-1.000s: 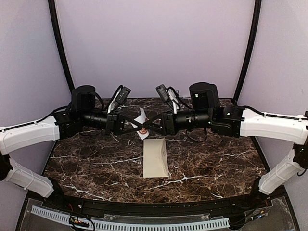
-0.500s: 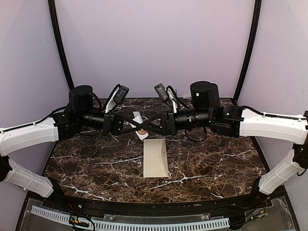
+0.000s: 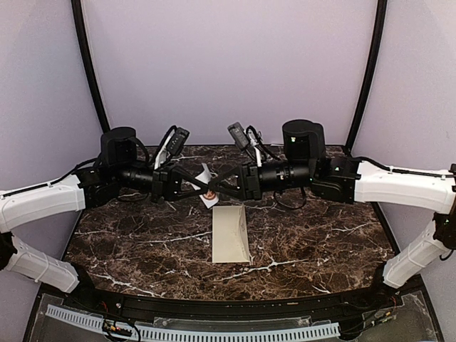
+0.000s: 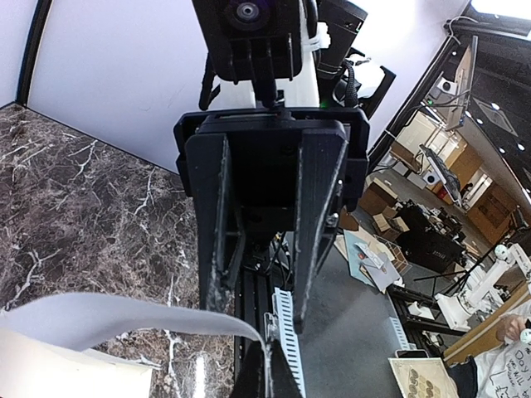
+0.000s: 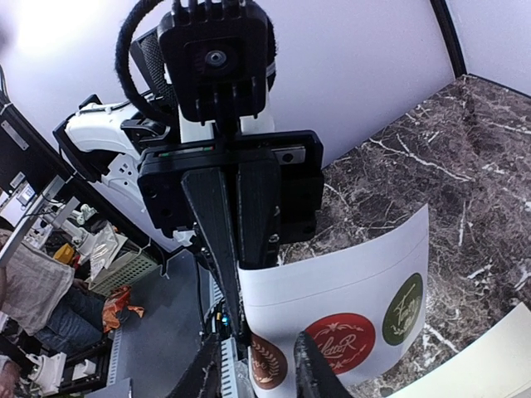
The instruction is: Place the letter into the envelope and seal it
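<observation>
The left fingers (image 5: 220,224) clench the sticker sheet (image 5: 348,307), holding it up off the counter (image 3: 142,242), probably so a seal can be peeled; the right fingers (image 4: 319,207) stand parted at its edge, gripping nothing. The envelope (image 3: 231,234) lies flat below, between the arms.

Dark marble table (image 3: 142,242) backed by pale lilac walls (image 3: 228,64)

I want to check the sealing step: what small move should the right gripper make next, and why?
Probably close the right gripper on the brown sticker at the strip's corner. The left gripper holds the sticker strip up, the right jaws stand apart around that corner, and the envelope lies below.
</observation>
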